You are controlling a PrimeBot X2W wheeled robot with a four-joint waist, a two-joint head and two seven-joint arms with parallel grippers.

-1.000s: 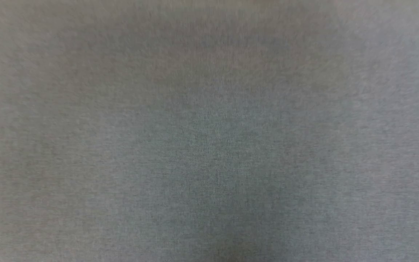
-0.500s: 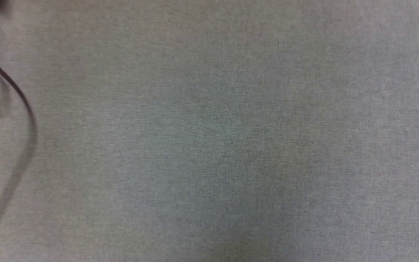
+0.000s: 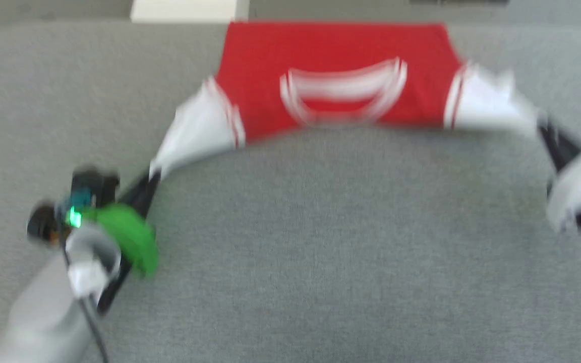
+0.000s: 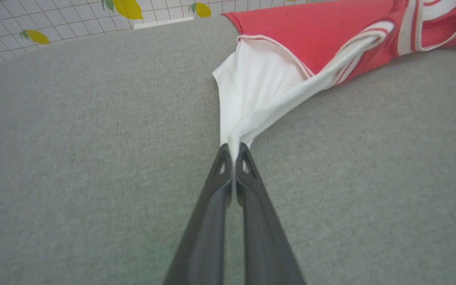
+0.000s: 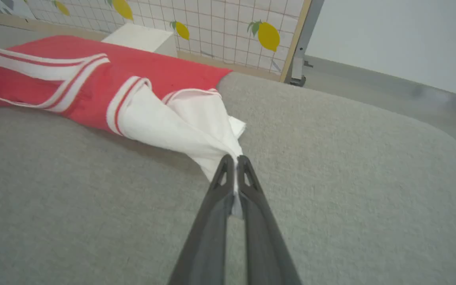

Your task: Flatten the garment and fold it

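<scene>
While the shirt [image 3: 336,55] lies at the far side of the gray padded surface [image 3: 321,252], its red body spread flat and its striped collar facing up, it is drawn outward at both ends. The left pincer [image 4: 234,149] is closed on the tip of the left sleeve [image 4: 251,91]. Its 2 dark fingers pinch the white cloth to a point, and the cloth stretches taut back to the red-and-white trim. The right pincer [image 5: 234,160] is likewise closed on the right sleeve [image 5: 172,126], which bunches in folds just ahead of its fingertips. Though blurred, the head view shows the 2 pincers well apart. Beyond the surface stand a white box [image 5: 141,39] and a tiled wall [image 5: 232,23] printed with lemons.
</scene>
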